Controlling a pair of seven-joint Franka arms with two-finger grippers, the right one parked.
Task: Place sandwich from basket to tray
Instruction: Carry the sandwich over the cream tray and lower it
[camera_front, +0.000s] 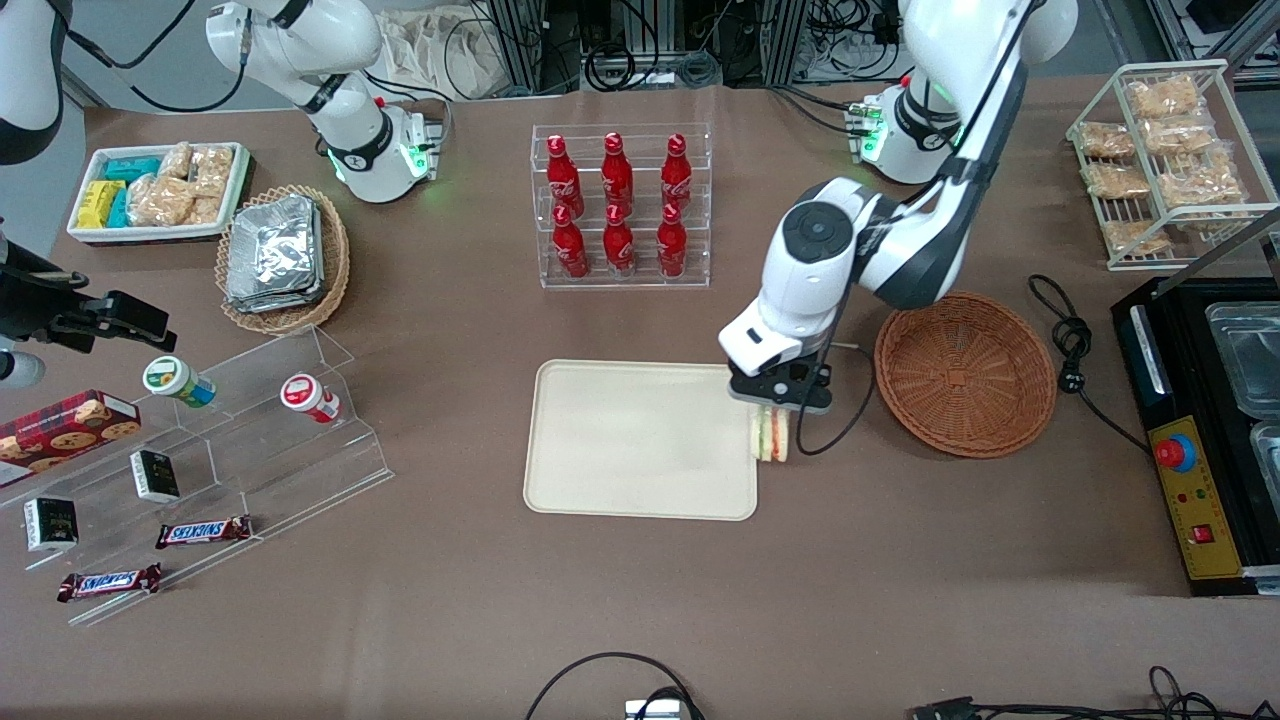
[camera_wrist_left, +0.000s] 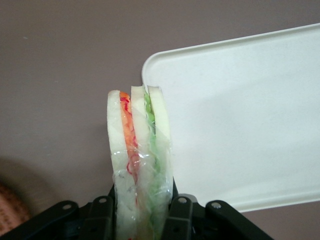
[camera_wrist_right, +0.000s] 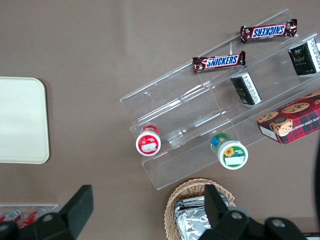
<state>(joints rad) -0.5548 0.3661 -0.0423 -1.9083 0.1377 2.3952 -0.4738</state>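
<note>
Sandwich (camera_wrist_left: 140, 155) is pinched upright between the jaws of the gripper (camera_front: 780, 400), 1 black finger (camera_wrist_left: 102, 220) pressed against each bread face, so the orange-red and green filling edges face the wrist camera through the clear wrap. It's held up off the counter (camera_front: 640, 600), right over the tray (camera_front: 640, 440) edge at the end nearest the basket (camera_front: 965, 372), so part of it sits above the rim and part above bare counter. Tray itself is bare cream plastic with nothing on it. Basket sits just beside that end of the tray, toward the working arm's end of the counter, and there's nothing in it. Farther from the front camera than the tray, 6 red bottles (camera_front: 618, 205) stand in a clear rack. A black cable (camera_front: 1075, 350) lies coiled on the counter beside the basket.
</note>
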